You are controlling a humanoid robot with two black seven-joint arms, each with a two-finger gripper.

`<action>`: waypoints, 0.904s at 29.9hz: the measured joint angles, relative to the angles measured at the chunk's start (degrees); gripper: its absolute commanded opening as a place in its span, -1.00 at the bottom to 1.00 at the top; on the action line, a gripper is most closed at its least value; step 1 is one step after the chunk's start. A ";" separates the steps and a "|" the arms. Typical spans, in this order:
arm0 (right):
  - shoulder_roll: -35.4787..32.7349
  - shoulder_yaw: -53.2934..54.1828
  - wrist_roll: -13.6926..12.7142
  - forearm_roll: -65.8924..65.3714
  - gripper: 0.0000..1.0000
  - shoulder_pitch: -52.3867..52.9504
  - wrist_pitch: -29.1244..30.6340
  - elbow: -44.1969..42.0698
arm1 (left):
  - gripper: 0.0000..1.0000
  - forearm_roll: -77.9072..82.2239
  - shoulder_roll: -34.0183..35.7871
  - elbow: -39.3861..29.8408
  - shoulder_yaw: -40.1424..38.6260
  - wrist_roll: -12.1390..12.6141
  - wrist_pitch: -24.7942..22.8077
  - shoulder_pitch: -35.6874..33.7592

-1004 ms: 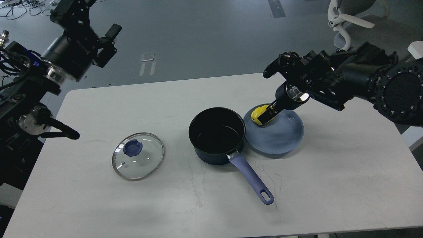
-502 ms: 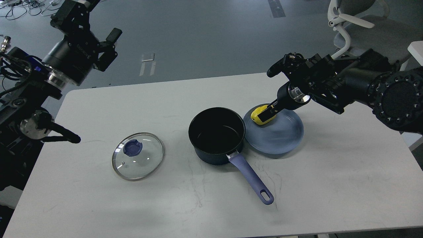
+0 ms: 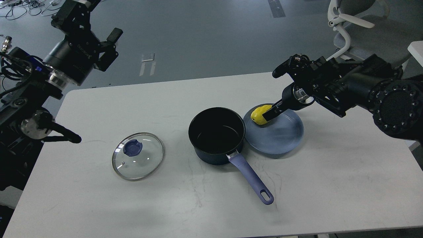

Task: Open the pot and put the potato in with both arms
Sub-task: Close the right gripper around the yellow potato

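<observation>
So nearest the camera the white tabletop (image 3: pixel 330 185) is scuffed, and the pot's purple handle (image 3: pixel 251 180) sticks out toward about 5 o'clock from the pot (image 3: pixel 216 134). The pot is open, dark inside, sitting roughly mid-table. Its glass lid (image 3: pixel 137 156) with the blue knob lies flat on the tabletop off at the pot's 9 o'clock, well apart from it.

Just beside the pot at 3 o'clock is the blue plate (image 3: pixel 279 138), rim practically touching the pot wall. The potato (image 3: pixel 258 115), bright yellow, sits on the plate's far-left edge, around 10 o'clock on the plate.

The right tool (image 3: pixel 268 114) is right on it: a dark fingertip is pressed against the potato's right side. I can't make out the second finger from here, so can't tell how wide it's spread or whether it actually has a grip. The right arm comes in from the 3 o'clock edge, angled down-left, wrist tilted toward the plate.

The left tool (image 3: pixel 110 43) is way up at 10 o'clock, off past the tabletop's far-left corner, fingers spread apart and holding nothing, arm bent upward.
</observation>
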 measured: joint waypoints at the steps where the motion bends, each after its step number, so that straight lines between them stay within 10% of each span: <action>1: 0.00 0.00 0.00 0.00 1.00 -0.10 0.00 -0.19 | 0.95 0.00 0.00 0.00 0.00 0.00 0.00 0.01; 27: 0.00 1.05 0.00 2.23 1.00 -1.56 0.36 -0.64 | 0.95 0.00 0.09 0.00 -0.69 0.00 -0.08 0.28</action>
